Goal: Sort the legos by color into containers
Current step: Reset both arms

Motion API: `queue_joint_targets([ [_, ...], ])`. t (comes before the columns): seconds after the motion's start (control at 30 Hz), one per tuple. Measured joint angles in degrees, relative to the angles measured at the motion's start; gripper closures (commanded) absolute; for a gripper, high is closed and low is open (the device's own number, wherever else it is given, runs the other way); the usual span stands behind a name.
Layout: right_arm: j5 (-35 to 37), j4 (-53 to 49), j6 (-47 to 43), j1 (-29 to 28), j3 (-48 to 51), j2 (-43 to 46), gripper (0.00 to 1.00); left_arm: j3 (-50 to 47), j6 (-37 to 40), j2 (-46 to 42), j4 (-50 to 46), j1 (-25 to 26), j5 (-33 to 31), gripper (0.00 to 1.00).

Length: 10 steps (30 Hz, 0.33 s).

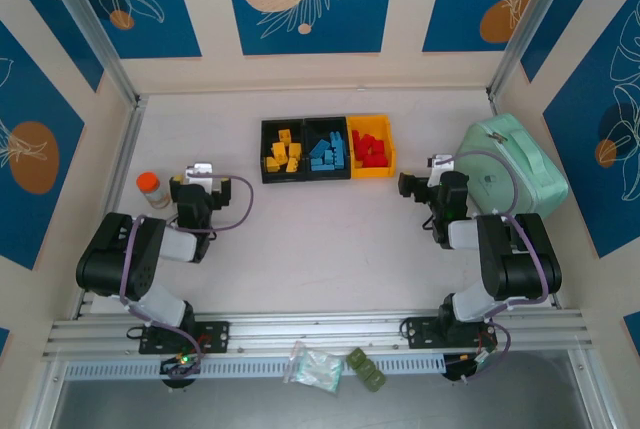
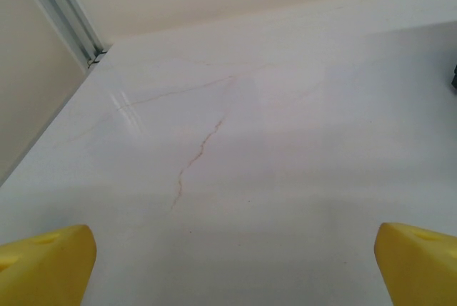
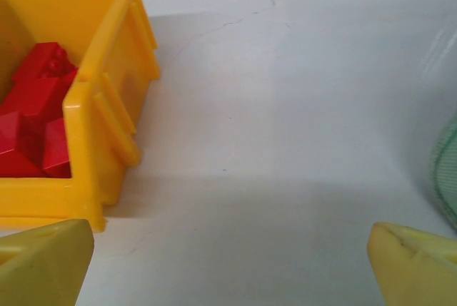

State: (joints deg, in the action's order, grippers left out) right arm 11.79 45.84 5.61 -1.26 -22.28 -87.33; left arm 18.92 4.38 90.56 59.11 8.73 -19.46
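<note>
White worktop (image 1: pixel 320 249), twelve o'clock: yellow, blue, red studded plastic bricks (image 1: pixel 327 154) lie colour-sorted in three joined bins (image 1: pixel 305 178); task looks finished. Left fingers (image 2: pixel 43 267), right fingers (image 3: pixel 43 263) released, empty.

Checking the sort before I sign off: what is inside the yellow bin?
The yellow bin holds red legos in a loose pile, and no other color shows among them. The pile covers most of the bin's floor, so anything beneath it cannot be seen.
</note>
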Motion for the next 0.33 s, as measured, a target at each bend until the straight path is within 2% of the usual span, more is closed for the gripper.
queue_joint_targets([
  [0.33, -2.1, 0.0, 0.4, 0.3, -0.1, 0.0, 0.01, 0.0, 0.0, 0.0, -0.2, 0.0, 1.0, 0.01],
])
